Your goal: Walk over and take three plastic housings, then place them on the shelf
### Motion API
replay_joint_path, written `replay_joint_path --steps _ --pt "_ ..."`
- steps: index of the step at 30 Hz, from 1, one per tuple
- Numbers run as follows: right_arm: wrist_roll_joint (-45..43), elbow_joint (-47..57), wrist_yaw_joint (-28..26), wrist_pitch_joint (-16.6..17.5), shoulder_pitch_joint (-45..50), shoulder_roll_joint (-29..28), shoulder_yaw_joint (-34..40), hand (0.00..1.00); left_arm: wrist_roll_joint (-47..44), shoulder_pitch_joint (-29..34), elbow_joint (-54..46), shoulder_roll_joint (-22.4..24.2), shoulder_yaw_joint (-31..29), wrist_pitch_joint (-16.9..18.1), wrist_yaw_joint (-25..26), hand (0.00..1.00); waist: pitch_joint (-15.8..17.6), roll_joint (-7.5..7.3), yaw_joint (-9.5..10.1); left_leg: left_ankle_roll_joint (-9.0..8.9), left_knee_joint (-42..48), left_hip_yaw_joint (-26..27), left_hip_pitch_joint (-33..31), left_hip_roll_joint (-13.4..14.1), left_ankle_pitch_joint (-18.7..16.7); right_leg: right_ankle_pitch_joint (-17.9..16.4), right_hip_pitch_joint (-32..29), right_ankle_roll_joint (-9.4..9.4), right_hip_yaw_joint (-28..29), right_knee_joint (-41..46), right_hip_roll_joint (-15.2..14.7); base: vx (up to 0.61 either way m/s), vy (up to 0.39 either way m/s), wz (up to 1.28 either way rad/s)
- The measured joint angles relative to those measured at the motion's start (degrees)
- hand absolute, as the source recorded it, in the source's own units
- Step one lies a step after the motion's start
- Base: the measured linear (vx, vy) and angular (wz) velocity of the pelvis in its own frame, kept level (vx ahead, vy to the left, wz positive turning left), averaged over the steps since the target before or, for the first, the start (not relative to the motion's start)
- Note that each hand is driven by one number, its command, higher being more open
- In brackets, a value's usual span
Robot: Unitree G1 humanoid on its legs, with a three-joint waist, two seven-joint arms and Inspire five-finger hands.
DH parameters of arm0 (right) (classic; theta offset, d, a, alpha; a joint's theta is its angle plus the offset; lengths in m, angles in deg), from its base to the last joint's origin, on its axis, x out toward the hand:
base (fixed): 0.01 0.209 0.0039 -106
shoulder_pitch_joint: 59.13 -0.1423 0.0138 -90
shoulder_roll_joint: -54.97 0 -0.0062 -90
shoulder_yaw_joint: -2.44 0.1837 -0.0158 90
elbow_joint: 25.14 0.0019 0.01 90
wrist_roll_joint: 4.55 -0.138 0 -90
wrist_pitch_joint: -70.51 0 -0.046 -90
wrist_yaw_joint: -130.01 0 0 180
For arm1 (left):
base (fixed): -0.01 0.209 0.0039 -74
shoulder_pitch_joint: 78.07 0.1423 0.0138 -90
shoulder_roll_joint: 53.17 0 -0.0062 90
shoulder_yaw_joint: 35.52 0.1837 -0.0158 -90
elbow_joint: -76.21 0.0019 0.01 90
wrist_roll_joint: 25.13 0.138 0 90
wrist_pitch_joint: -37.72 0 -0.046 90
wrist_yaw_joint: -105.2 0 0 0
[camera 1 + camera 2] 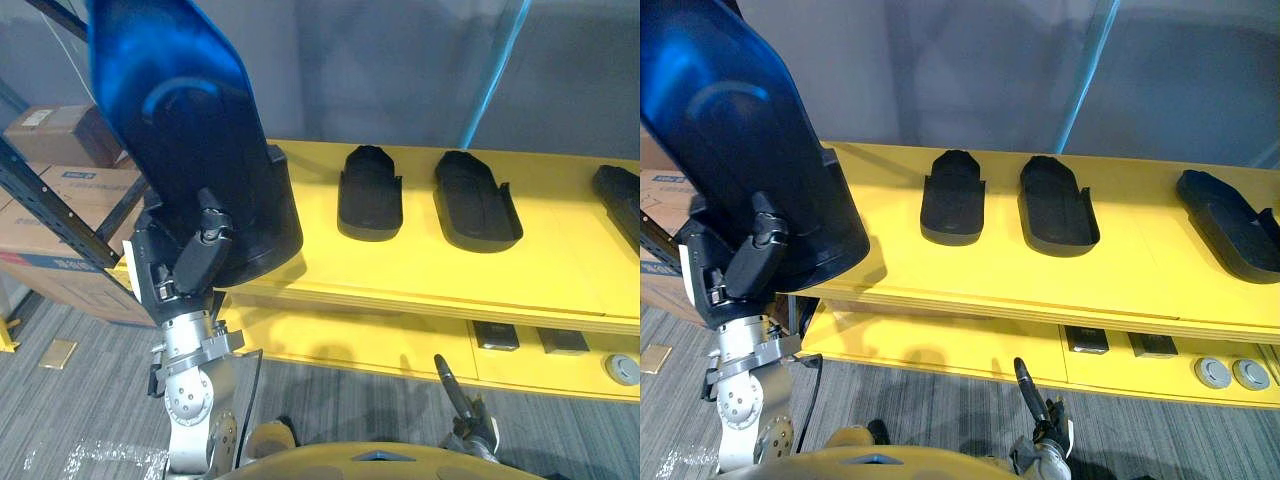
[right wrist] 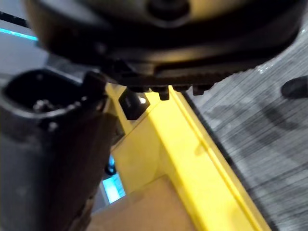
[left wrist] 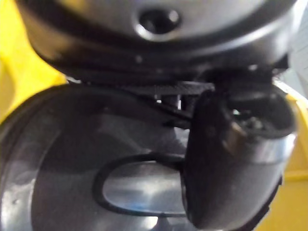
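One plastic housing (image 1: 190,150) is gripped aloft by the left hand (image 1: 195,255), none yet placed, while three others (image 1: 370,195) are left on the table (image 1: 420,270) and the straight-fingered right hand (image 1: 1032,388) is seen empty.

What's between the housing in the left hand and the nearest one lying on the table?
Nothing: bare yellow table separates the held housing in the left hand from the nearest lying housing, as the left eye view shows.

Past the left end of your counter (image 1: 420,270) stand stacked cardboard boxes (image 1: 50,215). On its lower tier, toward the right end, you have two dark rectangular blocks (image 1: 1086,340) and two round grey discs (image 1: 1214,373). Grey carpet (image 1: 80,400) lies below.
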Motion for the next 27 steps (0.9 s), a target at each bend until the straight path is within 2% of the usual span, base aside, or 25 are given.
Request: replay_joint_path --steps 1,2,3,5,6,7,8,9,10,11,12,13,14,15,16,17,18,19,20,21,23,25,27 --pt "-0.07 0.02 -0.09 -0.11 0.00 0.42 0.88 1.00 0.01 -0.03 0.68 0.06 0.14 -0.65 -0.01 0.00 0.83 -0.84 -0.17 0.90 -0.44 -0.67 0.01 -0.62 -0.79 0.04 -0.03 0.05 -0.11 0.00 -1.18 -0.05 0.084 0.10" --pt "-0.11 0.14 -0.06 -0.18 0.18 0.70 1.22 1.00 0.02 0.13 0.76 0.13 0.47 -0.82 -0.06 0.00 1.26 -0.87 0.23 2.22 1.54 -1.03 -0.18 0.18 -1.99 0.46 0.03 0.57 0.07 0.15 -1.44 -0.04 0.104 -0.22" --pt "-0.24 0.27 0.07 -0.36 0.34 1.34 1.52 1.00 0.06 0.29 0.75 0.06 0.51 -0.79 -0.13 0.00 1.78 -1.22 0.33 2.91 5.54 -1.57 -0.31 2.88 -3.09 0.65 -0.11 0.79 1.33 1.24 -2.16 -0.02 0.100 -0.48" --pt "-1.25 1.33 0.51 -0.61 0.40 2.57 1.70 1.00 0.09 0.23 0.62 0.07 0.55 -0.44 -0.07 0.00 1.75 -1.51 0.30 2.21 9.41 -4.85 0.27 6.47 -2.87 0.32 -1.24 1.23 4.66 2.01 -3.75 -0.04 0.207 -0.77" --pt "-2.58 2.08 0.45 -0.58 0.09 3.84 1.90 1.00 0.23 -0.03 0.55 0.07 0.60 0.32 0.01 0.00 1.52 -1.21 0.16 1.49 10.37 -7.62 0.48 7.09 -0.55 0.17 -2.54 2.77 7.55 2.25 -4.58 -0.05 0.318 -0.92" --pt "-3.13 2.40 0.58 -0.75 -0.36 4.48 3.13 1.00 0.23 -0.65 0.55 -0.21 0.59 0.49 -0.06 0.00 0.64 -1.18 -0.17 -0.29 9.84 -7.43 0.48 4.74 -1.38 0.22 -4.04 3.30 10.81 1.99 -5.61 0.01 0.373 -0.55" --pt "-3.17 2.45 0.87 -0.83 -0.24 4.31 3.31 1.00 0.28 -1.17 0.52 -0.22 0.60 0.48 -0.09 0.00 0.21 -1.90 -0.93 -0.58 9.23 -7.02 0.33 3.72 -1.69 0.36 -4.44 3.28 12.35 1.74 -6.32 0.06 0.236 0.10" --pt "-3.13 2.37 1.26 -1.00 0.22 3.48 3.60 1.00 0.58 -2.80 0.40 -0.45 0.55 0.44 -0.48 0.00 0.43 -2.59 -2.34 -2.57 8.42 -6.08 0.24 2.34 -3.63 2.07 -4.55 4.00 13.34 1.82 -7.53 0.07 0.293 0.43" --pt "-2.87 2.21 1.53 -1.33 0.43 3.21 4.06 1.00 0.56 -3.47 0.37 -0.24 0.55 0.40 -1.01 0.00 0.43 -2.42 -2.58 -3.96 8.10 -5.56 0.43 2.15 -5.32 2.86 -4.52 5.03 13.01 1.87 -7.96 0.04 0.335 0.44" --pt "-2.55 0.82 2.43 -2.23 0.45 2.03 5.03 1.00 0.24 -4.66 0.36 -0.47 0.49 -0.17 -1.82 0.00 0.53 -2.03 -2.80 -6.37 7.62 -4.53 1.35 1.90 -8.85 4.59 -4.29 6.46 13.33 2.28 -8.49 0.02 0.410 0.06" --pt "-2.39 0.36 3.19 -2.79 0.29 0.51 5.06 1.00 -0.03 -4.84 0.38 -1.13 0.36 -1.15 -2.57 0.00 0.82 -2.47 -2.58 -6.24 7.08 -3.74 2.87 1.01 -9.00 6.55 -4.06 6.15 13.80 2.77 -9.37 0.00 0.328 -0.14" --pt "-2.24 0.30 3.64 -2.79 0.47 -0.61 4.98 1.00 -0.01 -4.78 0.37 -1.87 0.26 -2.15 -3.15 0.00 0.93 -1.87 -1.96 -5.78 5.94 -2.78 4.64 0.81 -9.26 9.32 -3.76 5.51 13.69 3.29 -9.56 -0.06 0.359 -0.35" --pt "-1.37 0.15 3.89 -2.81 0.94 -2.71 4.94 1.00 0.22 -4.84 -0.12 -3.51 0.56 -3.22 -5.24 0.00 0.31 -1.30 -1.19 -4.84 3.78 -1.22 6.60 0.41 -9.54 13.69 -3.39 3.36 11.59 3.06 -9.89 -0.10 0.328 -0.30" --pt "-0.05 0.11 4.08 -3.28 1.00 -3.73 5.20 1.00 0.17 -4.85 -0.80 -4.38 0.57 -3.21 -6.75 0.00 -0.53 -1.11 -1.29 -3.51 3.00 -0.62 6.67 0.11 -10.15 15.93 -3.29 1.81 9.00 1.74 -9.95 -0.09 0.274 -0.20" --pt "0.10 0.06 4.30 -3.40 0.90 -3.70 5.23 1.00 0.16 -4.85 -1.19 -4.52 0.58 -3.21 -7.16 0.00 -0.77 -0.72 -1.25 -3.03 2.67 -0.38 6.60 0.01 -10.21 16.19 -3.28 1.49 8.23 1.23 -9.84 -0.04 0.161 -0.06" --pt "2.15 0.12 4.67 -4.00 0.54 -3.56 4.77 1.00 0.21 -5.43 -2.43 -5.26 0.48 -3.15 -8.41 0.00 -1.19 -0.60 -1.42 -2.45 1.56 -0.54 6.42 -0.31 -9.98 13.65 -3.56 0.75 8.03 2.88 -7.96 0.00 0.110 0.06" --pt "2.39 0.05 5.46 -4.23 0.62 -3.64 4.63 1.00 0.19 -7.12 -2.54 -5.81 0.55 -3.11 -9.00 0.00 -1.93 -1.11 -1.30 -1.70 -0.16 -1.10 6.17 -0.78 -9.19 9.19 -3.84 0.54 8.47 4.42 -4.86 0.00 0.128 0.09" --pt "2.41 0.00 5.79 -4.32 0.75 -3.66 4.54 1.00 0.11 -7.79 -2.55 -5.89 0.48 -3.05 -9.00 0.00 -2.14 -1.36 -1.26 -1.59 -1.07 -1.17 6.12 -1.09 -8.72 7.44 -3.94 0.31 8.91 4.16 -3.36 0.01 0.101 0.10" --pt "2.49 -0.03 6.16 -4.56 0.69 -3.64 4.52 1.00 -0.03 -9.00 -2.34 -5.96 0.39 -3.15 -8.58 0.00 -2.46 -1.82 -1.35 -1.27 -2.46 -1.41 5.90 -1.88 -7.74 4.89 -3.76 -1.07 9.47 2.64 -0.90 0.01 0.063 0.09" --pt "3.63 -0.05 6.16 -5.13 0.63 -3.58 4.58 1.00 0.09 -9.66 -2.19 -6.04 0.43 -3.48 -7.95 0.00 -2.73 -2.13 -1.56 -0.82 -2.99 -1.78 5.21 -2.55 -6.97 3.95 -3.48 -2.14 9.52 0.49 0.23 0.02 0.039 0.19" --pt "4.82 -1.04 6.07 -6.03 0.20 -3.29 4.71 1.00 0.25 -10.38 -2.14 -6.41 0.44 -5.34 -6.26 0.00 -3.04 -3.24 -2.22 -0.77 -2.85 -2.73 3.62 -4.00 -5.51 4.14 -2.54 -2.15 10.46 -3.13 0.09 0.04 0.015 0.35" --pt "4.44 -1.92 5.72 -7.66 0.04 -3.04 5.62 1.00 3.58 -10.07 -1.58 -6.45 0.73 -8.98 -3.28 0.00 -2.13 -2.21 -3.06 -0.36 -2.64 -4.70 2.54 -4.48 -4.59 4.08 -2.69 -2.10 10.98 -2.46 0.24 0.03 0.019 0.46" --pt "4.68 -1.91 4.91 -8.74 0.06 -1.61 4.82 1.00 4.05 -9.34 -0.85 -6.44 0.71 -9.99 -1.86 0.00 -1.31 -1.49 -2.92 -0.66 -2.55 -4.88 2.45 -3.75 -4.36 4.05 -2.85 -2.09 11.19 -1.81 0.85 -0.02 -0.038 0.15"
